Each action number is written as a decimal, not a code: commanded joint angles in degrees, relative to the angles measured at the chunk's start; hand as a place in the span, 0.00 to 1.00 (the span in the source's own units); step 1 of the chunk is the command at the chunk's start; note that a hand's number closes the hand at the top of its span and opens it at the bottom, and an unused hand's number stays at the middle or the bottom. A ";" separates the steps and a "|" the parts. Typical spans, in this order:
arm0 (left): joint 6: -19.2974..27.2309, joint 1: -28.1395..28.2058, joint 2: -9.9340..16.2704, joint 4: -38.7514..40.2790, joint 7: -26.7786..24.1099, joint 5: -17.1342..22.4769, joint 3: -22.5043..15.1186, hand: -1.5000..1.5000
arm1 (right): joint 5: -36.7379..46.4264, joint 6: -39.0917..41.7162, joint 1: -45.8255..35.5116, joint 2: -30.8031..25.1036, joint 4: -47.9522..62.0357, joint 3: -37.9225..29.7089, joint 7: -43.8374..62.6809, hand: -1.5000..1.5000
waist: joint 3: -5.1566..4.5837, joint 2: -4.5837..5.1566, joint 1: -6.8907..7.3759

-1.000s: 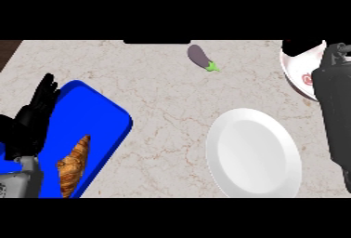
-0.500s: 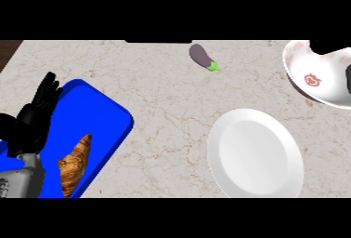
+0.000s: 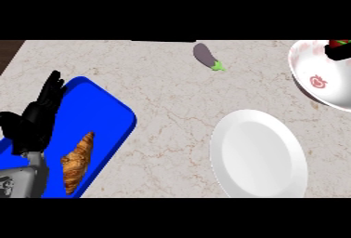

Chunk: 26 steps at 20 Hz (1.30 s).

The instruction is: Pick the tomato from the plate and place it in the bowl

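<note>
Beige marble-look counter [image 3: 171, 107], w/ a dark strip of room at the top-left corner. No readable writing or labels. Left hand [image 3: 34, 123] rests over a blue tray [image 3: 113, 109], fingers straight & relaxed, holding nothing; a croissant [image 3: 77, 160] lies on the tray just right of its wrist. White plate [image 3: 257, 155] sits well to the hand's right. Eggplant [image 3: 208, 56] up & right. Tomato [image 3: 338, 48] over the white bowl [image 3: 308, 60] at far right, both cut off by the edge. Right hand just visible, on the tomato.
</note>
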 commanded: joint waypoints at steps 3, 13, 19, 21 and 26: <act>0.33 -0.71 -0.80 -0.63 0.35 -0.05 -0.50 0.50 | 3.50 7.46 0.11 -6.74 12.89 0.44 5.14 1.00 | 0.03 0.53 0.93; -0.25 -2.43 0.24 0.92 1.16 0.68 1.07 0.50 | -8.91 7.92 1.06 -6.68 18.23 -10.55 -12.83 0.00 | 0.19 0.35 0.24; 0.16 -1.10 0.48 0.40 0.72 0.64 1.83 0.50 | -24.25 8.05 0.38 -8.58 15.50 -25.39 -20.54 0.00 | 0.29 -0.16 -1.14; -0.42 0.02 0.38 0.93 -0.68 1.20 2.21 0.50 | -27.72 9.90 1.59 -9.48 16.26 -28.65 -21.84 0.00 | 0.18 -0.16 -0.95; 0.59 1.13 -0.55 0.73 -1.27 -0.54 1.20 0.50 | -31.78 19.75 8.97 -16.51 18.44 -31.43 -23.03 0.00 | 0.03 -0.48 -1.61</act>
